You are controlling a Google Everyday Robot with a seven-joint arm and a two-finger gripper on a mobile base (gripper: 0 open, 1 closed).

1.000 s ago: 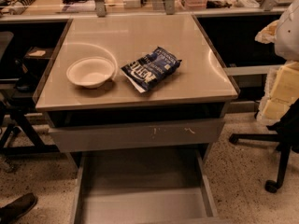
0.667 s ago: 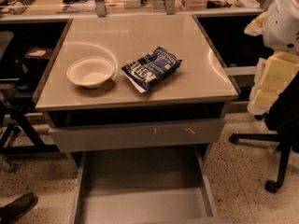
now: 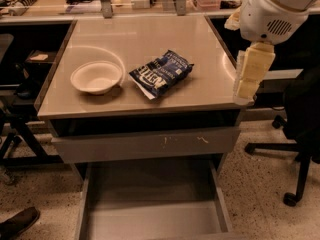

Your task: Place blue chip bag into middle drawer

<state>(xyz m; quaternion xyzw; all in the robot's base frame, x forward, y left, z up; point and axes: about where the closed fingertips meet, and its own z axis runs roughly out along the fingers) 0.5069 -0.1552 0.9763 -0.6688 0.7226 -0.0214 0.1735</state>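
Note:
The blue chip bag (image 3: 161, 73) lies flat on the beige tabletop (image 3: 150, 34), just right of the white bowl. The middle drawer (image 3: 150, 204) is pulled out below the table, its flat grey floor bare. My gripper (image 3: 246, 95) hangs pointing down from the white arm (image 3: 270, 9) at the table's right edge. It is right of the bag, apart from it, and holds nothing that I can see.
A white round bowl (image 3: 96, 77) sits left of the bag. A shut drawer with pale scratch marks on its front (image 3: 145, 144) is above the open one. An office chair (image 3: 300, 129) stands at the right. A shoe (image 3: 17, 223) is at the lower left. Cluttered benches run along the back.
The arm and gripper have moved left and further into view, from the right border to the table's right edge. The bag, bowl and drawers have not moved.

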